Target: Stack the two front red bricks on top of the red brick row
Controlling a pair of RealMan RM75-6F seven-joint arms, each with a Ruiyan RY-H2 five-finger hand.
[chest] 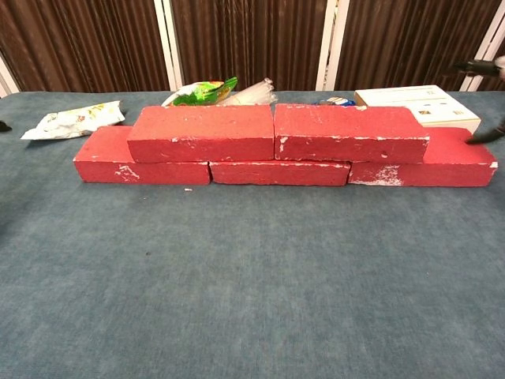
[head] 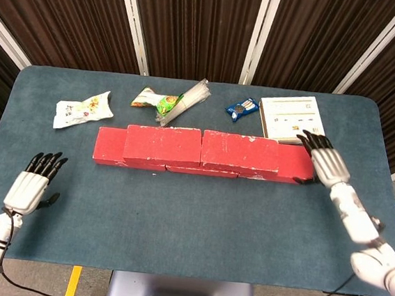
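Two red bricks (chest: 276,133) atop row (chest: 280,172); labels illegible.

The bricks (chest: 276,146) are red, scuffed with white chips along their edges. They lie on a surface (head: 191,217) covered in dull blue-green cloth. The left hand (head: 31,186) and right hand (head: 327,163) are white with black fingertips. A white wrapper (head: 82,109) carries yellow and orange print; another packet (head: 158,102) is bright green and yellow. A small pack (head: 242,109) is blue. The box (head: 291,116) is white with faint print. The curtains (head: 195,22) behind are dark brown.
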